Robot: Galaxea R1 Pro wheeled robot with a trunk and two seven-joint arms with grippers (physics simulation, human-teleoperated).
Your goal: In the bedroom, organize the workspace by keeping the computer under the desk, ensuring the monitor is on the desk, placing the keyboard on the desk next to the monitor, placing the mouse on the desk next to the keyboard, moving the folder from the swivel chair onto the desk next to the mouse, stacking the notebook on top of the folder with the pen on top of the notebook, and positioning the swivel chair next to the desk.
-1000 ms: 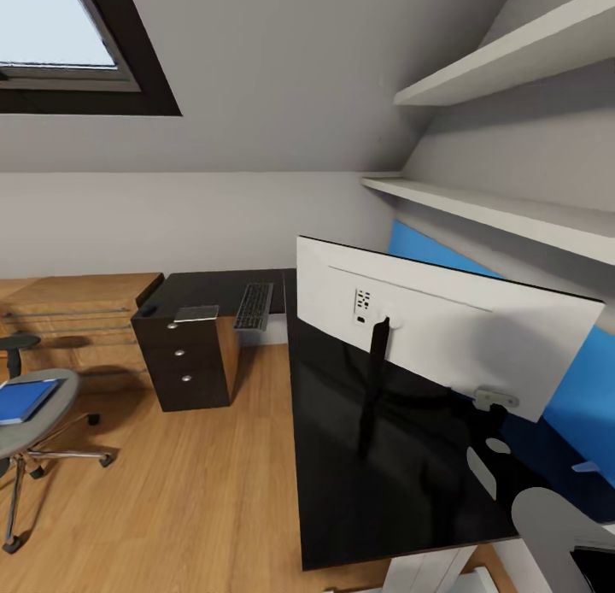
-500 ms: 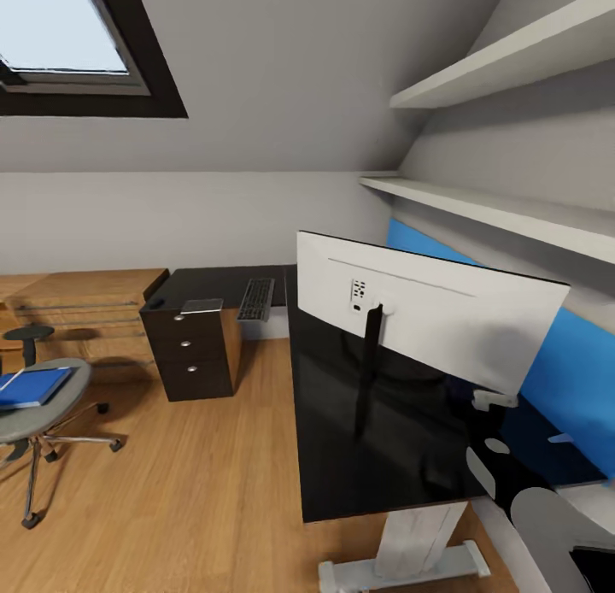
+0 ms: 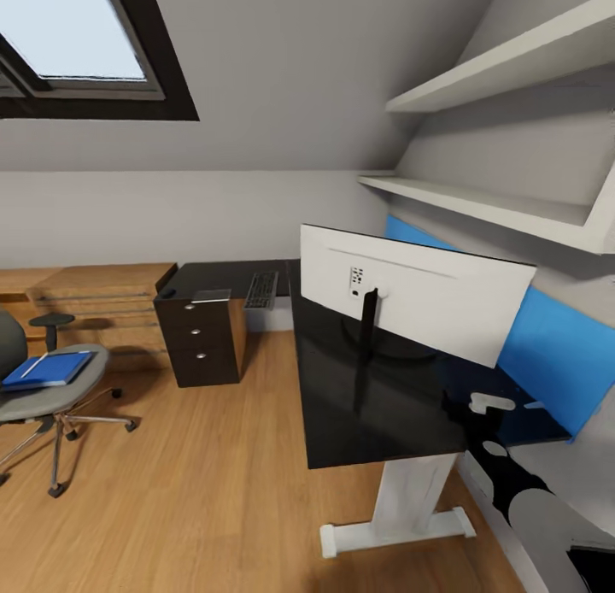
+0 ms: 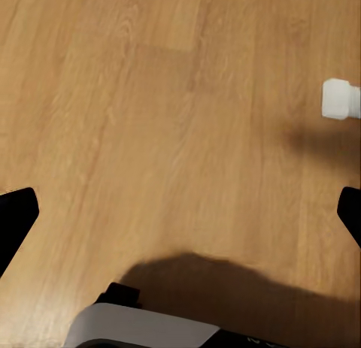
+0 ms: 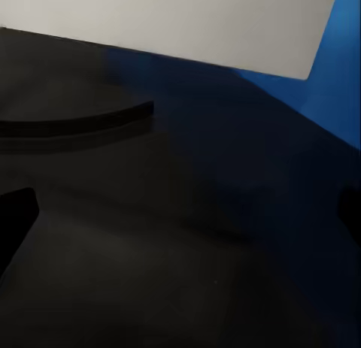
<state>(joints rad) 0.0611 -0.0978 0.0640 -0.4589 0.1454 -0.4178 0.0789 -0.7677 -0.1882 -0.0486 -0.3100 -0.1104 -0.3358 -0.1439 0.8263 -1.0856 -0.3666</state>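
- Monitor stands on the desk, white back showing, long axis at an angle to the blue panel; the view has pulled back since.
- Right gripper hovers beside its stand, fingers wide apart, empty.
- Left gripper gapes, empty, over floor.

one monitor, one keyboard, two shelves

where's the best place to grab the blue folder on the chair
Probably the folder's long edge nearest the seat's front rim, coming from above and the open front. It lies flat on the chair's seat, so a finger would have to slip under a thin edge; the backrest and armrest crowd the other sides.
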